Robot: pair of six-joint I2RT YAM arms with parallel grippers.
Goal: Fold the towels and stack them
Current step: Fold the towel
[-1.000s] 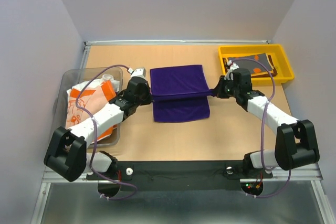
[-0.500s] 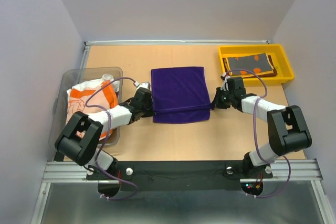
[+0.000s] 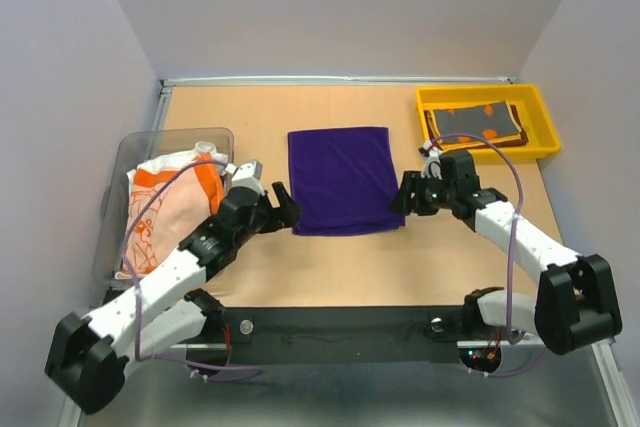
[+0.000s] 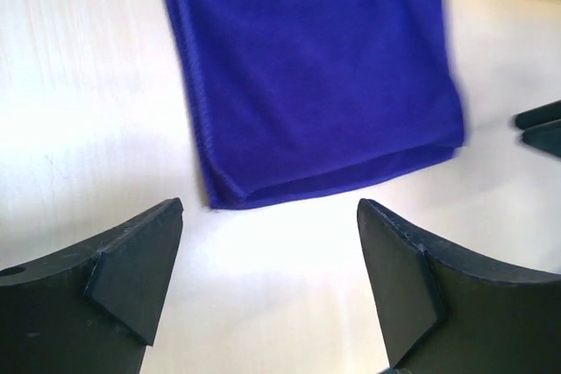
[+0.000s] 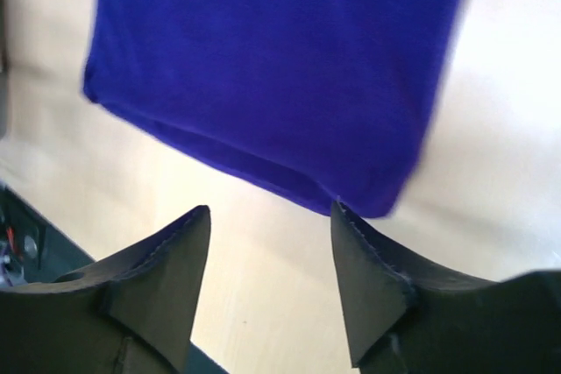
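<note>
Top external: one purple towel (image 3: 342, 179) (folded), two open grippers beside it.

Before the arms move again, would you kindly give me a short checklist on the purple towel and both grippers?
1. Deep purple cloth towel lies folded flat on the wooden table: ok.
2. Left gripper open, holding nothing: ok.
3. Right gripper open, clear of the towel: ok.
4. Folded edges line up at the near side: cannot tell exactly; the near edge looks slightly uneven.
5. Yellow plastic tray has room on top of its folded towels: ok.
6. Clear plastic bin still holds the orange-and-white patterned towel: ok.
</note>
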